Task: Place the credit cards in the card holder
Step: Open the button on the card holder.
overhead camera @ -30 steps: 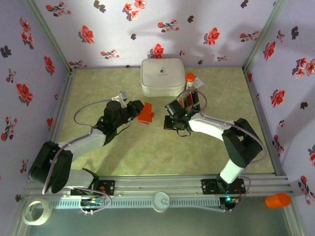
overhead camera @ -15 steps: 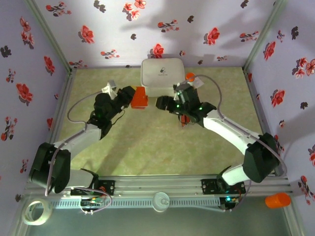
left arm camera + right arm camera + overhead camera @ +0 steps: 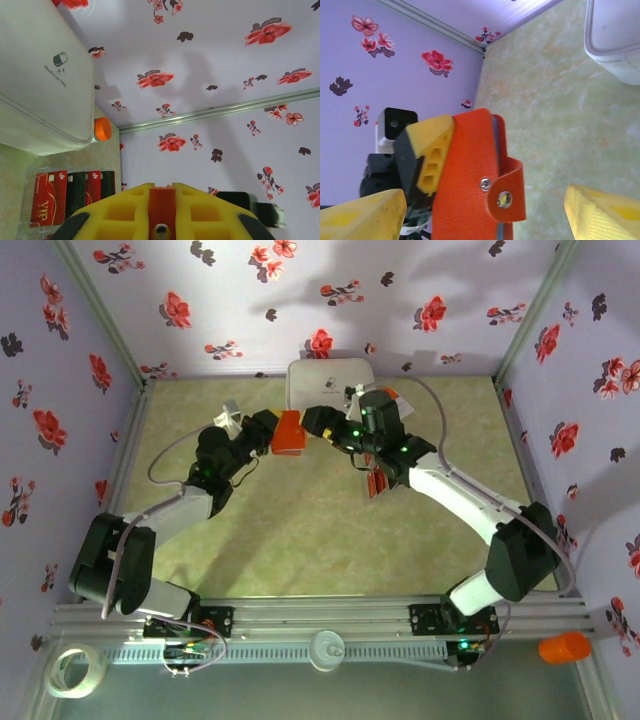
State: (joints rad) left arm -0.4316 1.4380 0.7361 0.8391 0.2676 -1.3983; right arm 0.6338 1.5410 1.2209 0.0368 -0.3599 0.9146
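Card holder [image 3: 290,433] is pinched in the left gripper [image 3: 278,432], far-centre of the table [image 3: 300,530], just in front of the white case [image 3: 322,377]. From the right wrist cam you can see its snap flap [image 3: 507,190] curling loose. Right gripper [image 3: 313,423] sits right beside it with fingers [image 3: 362,215] spread wide, one on either side of the wallet, and I think they're not touching it, though it's hard to say. Credit cards [image 3: 70,192], red and black, stand side by side in a clear tray [image 3: 25,200] to the right, near an orange-capped bottle [image 3: 102,129].
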